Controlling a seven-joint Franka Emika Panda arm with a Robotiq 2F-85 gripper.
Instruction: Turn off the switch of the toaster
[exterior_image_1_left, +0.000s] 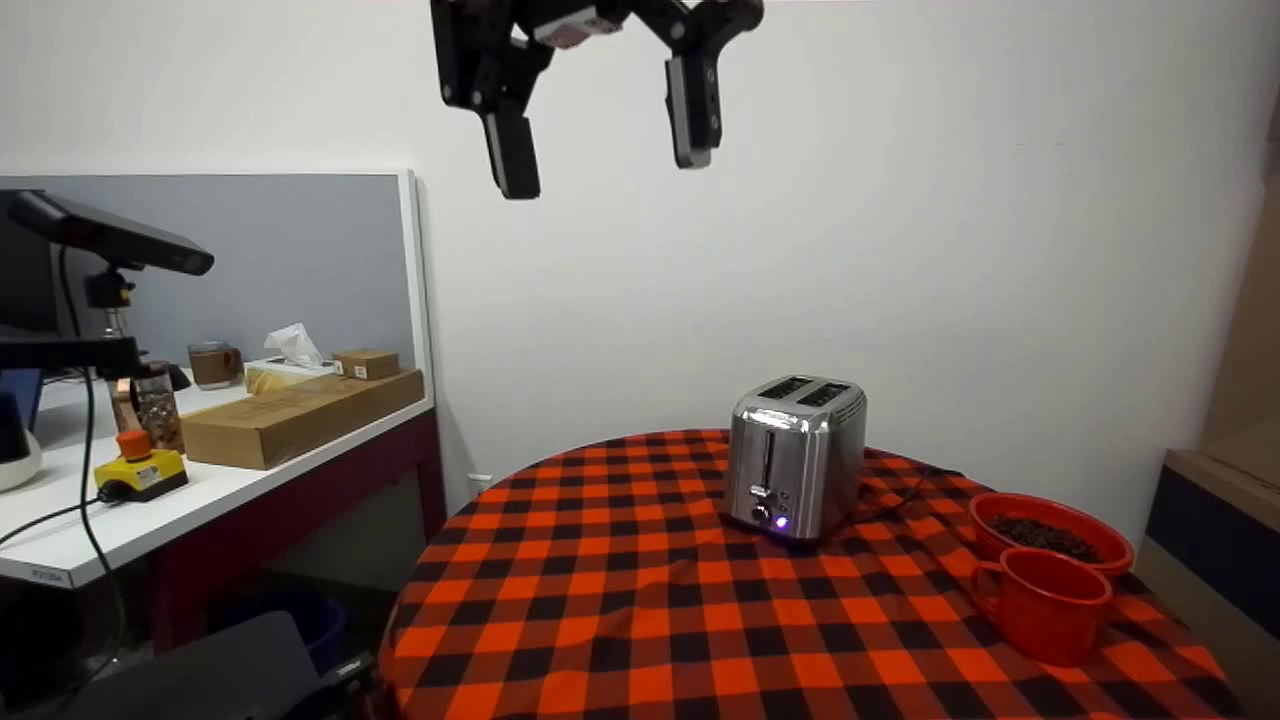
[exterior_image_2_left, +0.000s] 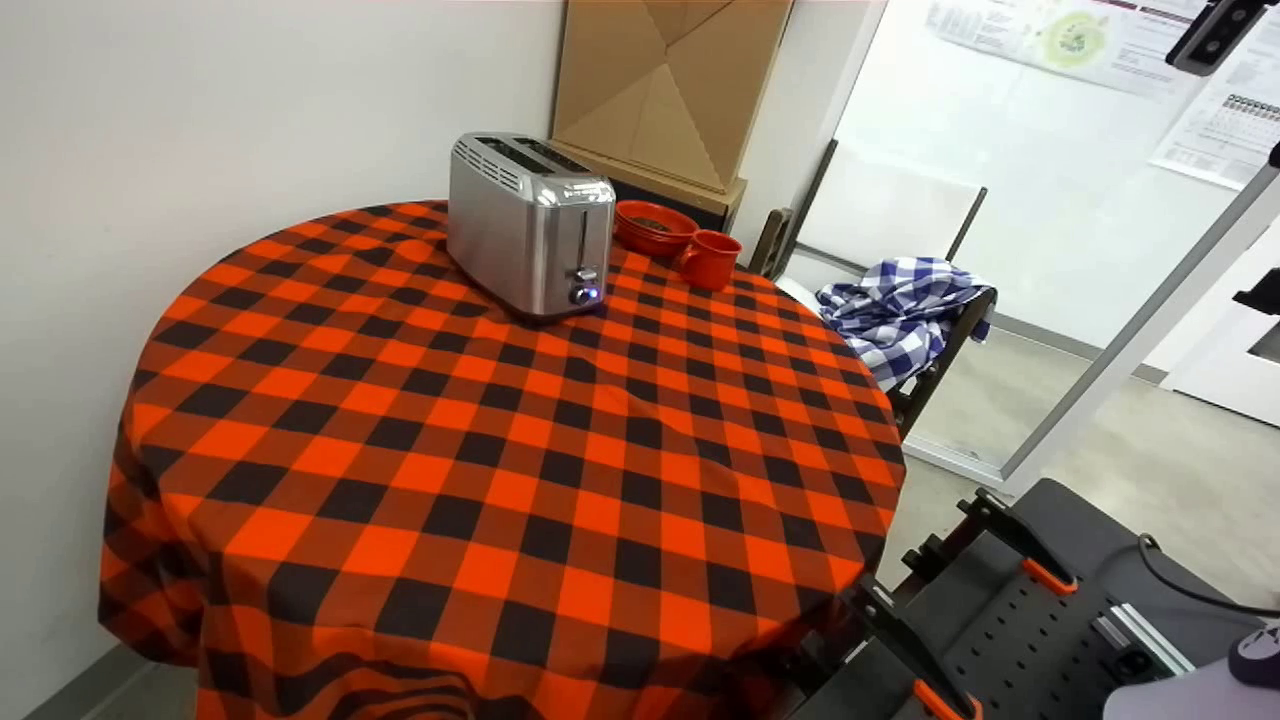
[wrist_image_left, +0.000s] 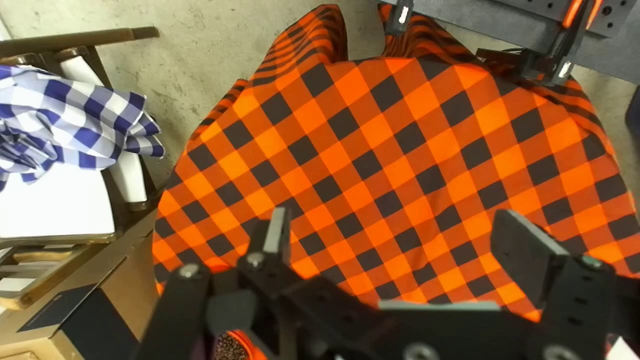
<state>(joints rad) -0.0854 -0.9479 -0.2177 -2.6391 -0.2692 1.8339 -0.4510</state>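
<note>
A shiny silver toaster with dark top slots stands upright on the checked tablecloth in both exterior views. Its front bears a slot with a small lever, a round knob and a lit purple-blue light. The lever also shows in an exterior view. My gripper is open and empty, high above the table and well apart from the toaster. In the wrist view its fingers are wide apart over the cloth. The toaster does not show in the wrist view.
A red mug and a red bowl of dark bits stand beside the toaster. Its cord lies on the cloth. A wall is behind the round table. A cardboard box and a chair stand near the edge.
</note>
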